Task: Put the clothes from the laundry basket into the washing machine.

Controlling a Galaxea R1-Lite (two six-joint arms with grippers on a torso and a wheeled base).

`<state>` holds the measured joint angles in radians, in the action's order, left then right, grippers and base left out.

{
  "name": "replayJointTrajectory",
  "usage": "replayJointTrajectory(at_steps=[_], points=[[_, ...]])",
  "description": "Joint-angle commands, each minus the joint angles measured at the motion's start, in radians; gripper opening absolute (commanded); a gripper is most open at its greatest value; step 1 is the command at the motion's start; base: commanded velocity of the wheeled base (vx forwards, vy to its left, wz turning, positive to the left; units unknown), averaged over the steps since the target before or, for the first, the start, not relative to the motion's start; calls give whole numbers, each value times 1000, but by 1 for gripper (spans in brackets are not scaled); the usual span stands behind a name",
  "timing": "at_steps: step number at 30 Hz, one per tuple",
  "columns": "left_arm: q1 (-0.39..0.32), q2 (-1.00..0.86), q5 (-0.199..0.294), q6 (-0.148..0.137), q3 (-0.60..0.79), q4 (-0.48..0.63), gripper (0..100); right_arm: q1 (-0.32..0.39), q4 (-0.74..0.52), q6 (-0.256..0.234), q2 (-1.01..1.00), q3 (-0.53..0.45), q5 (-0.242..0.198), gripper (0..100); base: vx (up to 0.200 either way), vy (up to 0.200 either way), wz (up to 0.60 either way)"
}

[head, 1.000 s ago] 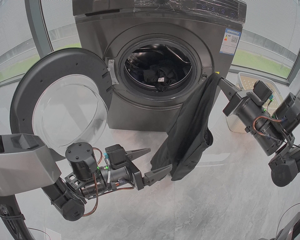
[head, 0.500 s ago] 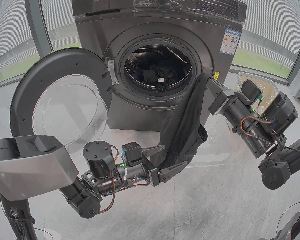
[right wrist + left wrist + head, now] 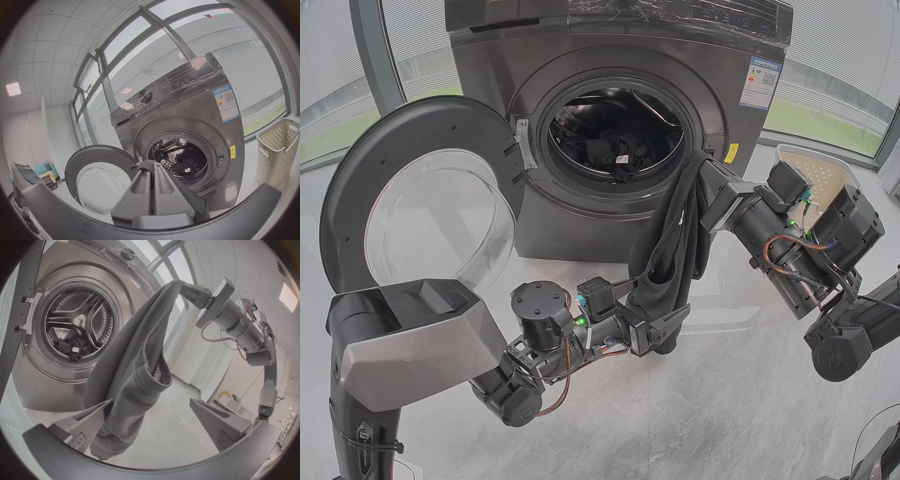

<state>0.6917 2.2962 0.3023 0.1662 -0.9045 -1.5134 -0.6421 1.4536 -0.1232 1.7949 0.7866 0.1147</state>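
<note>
A black garment (image 3: 669, 250) hangs in front of the washing machine (image 3: 581, 231), just right of its open drum (image 3: 615, 106). My right gripper (image 3: 702, 164) is shut on the garment's top end, near the drum's right rim, and its closed fingers (image 3: 140, 187) pinch the cloth (image 3: 190, 197). My left gripper (image 3: 651, 301) is open low down, with the garment's lower end between its fingers. In the left wrist view the cloth (image 3: 131, 377) rests against one finger (image 3: 84, 422). Dark clothes (image 3: 619, 150) lie in the drum.
The round door (image 3: 412, 144) stands wide open to the left of the drum. A beige laundry basket (image 3: 794, 149) stands right of the machine, behind my right arm. Grey tiled floor (image 3: 706, 406) spreads in front. Windows surround the machine.
My left arm has swung right until its open fingers came around the garment's lower end. My right gripper has carried the garment's top leftward, closer to the drum opening.
</note>
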Motion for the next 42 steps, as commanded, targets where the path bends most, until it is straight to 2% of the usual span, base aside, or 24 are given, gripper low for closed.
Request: replayJointTrajectory(at_steps=[1, 10, 14, 16, 35, 36, 42], points=[[-23, 71, -20, -34, -56, 1, 100, -11, 1, 0, 1, -3, 0, 0, 0, 0, 0], [-58, 63, -26, -51, -51, -13, 100, -5, 1, 0, -2, -6, -1, 0, 0, 0, 0], [-78, 48, -28, -82, -30, -28, 100, -1, 1, 0, 0, -6, -4, 0, 0, 0, 0], [-80, 42, -28, -88, -25, -28, 100, -2, 2, 0, 1, -6, -4, 0, 0, 0, 0], [-50, 111, -26, -89, -109, -1, 100, -1, 7, 0, 3, -6, -4, 0, 0, 0, 0], [-54, 112, -26, -89, -119, 2, 0, -1, 7, 0, 3, -7, -4, 0, 0, 0, 0], [-55, 108, -28, -88, -128, 6, 0, 4, 7, 0, 3, -10, -4, 0, 0, 0, 0]])
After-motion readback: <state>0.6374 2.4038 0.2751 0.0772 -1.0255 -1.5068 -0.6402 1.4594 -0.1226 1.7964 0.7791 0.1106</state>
